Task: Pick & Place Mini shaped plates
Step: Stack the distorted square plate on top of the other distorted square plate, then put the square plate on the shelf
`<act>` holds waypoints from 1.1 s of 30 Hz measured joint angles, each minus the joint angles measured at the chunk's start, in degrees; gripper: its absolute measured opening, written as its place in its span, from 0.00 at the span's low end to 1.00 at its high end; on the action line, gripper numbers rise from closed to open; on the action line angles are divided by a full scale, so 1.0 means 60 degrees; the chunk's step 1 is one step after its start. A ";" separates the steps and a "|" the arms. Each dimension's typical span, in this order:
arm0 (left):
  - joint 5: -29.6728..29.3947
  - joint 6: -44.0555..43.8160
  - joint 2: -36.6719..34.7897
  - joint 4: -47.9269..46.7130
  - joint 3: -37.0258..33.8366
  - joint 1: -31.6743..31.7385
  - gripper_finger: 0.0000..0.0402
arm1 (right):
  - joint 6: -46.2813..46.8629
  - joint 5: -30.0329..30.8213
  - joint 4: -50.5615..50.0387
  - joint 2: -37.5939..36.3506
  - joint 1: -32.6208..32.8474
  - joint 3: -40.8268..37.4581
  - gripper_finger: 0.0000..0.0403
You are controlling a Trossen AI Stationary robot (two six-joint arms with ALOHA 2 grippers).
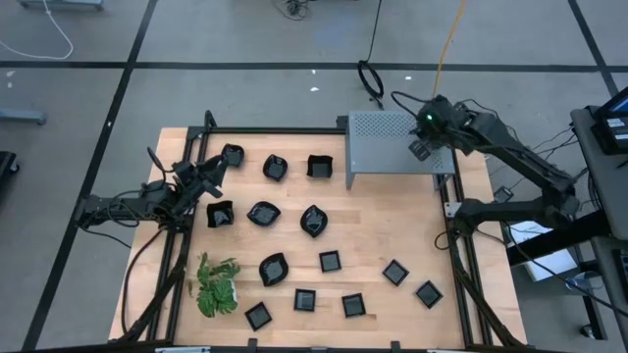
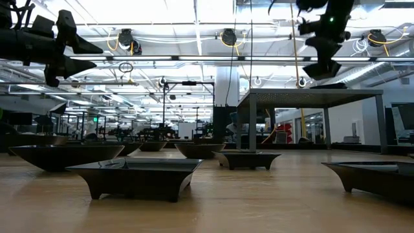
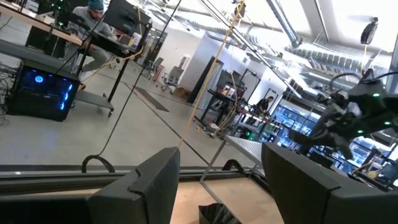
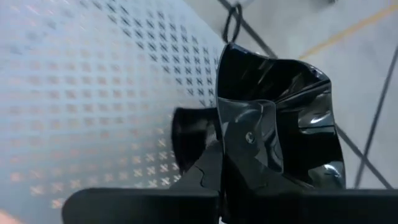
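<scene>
A black mini plate (image 4: 280, 118) is clenched in the right claw (image 1: 424, 147) above the perforated metal stand (image 1: 388, 142)

In the right wrist view, a glossy black plate (image 4: 280, 124) hides the right pincer (image 4: 249, 140) fingertips.

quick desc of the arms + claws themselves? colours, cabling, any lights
Both arms are dark, nearly black, slim jointed links with loose black cables running alongside. The right arm shows a small green light near its wrist. The left claw has two broad, flat, matte black fingers; the right claw looks equally dark and blocky.
</scene>
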 joint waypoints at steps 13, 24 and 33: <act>0.0000 0.0000 0.0001 0.0003 0.0000 0.0000 0.57 | -0.0681 -0.0007 -0.0578 0.0367 -0.0469 -0.0004 0.00; 0.0000 0.0000 0.0000 0.0000 -0.0003 0.0000 0.57 | -0.0698 -0.0747 -0.0576 0.0366 -0.0465 -0.0007 0.12; 0.0000 0.0000 0.0000 0.0002 0.0000 0.0000 0.57 | -0.0693 -0.1453 -0.0569 -0.0339 0.0117 0.0120 0.27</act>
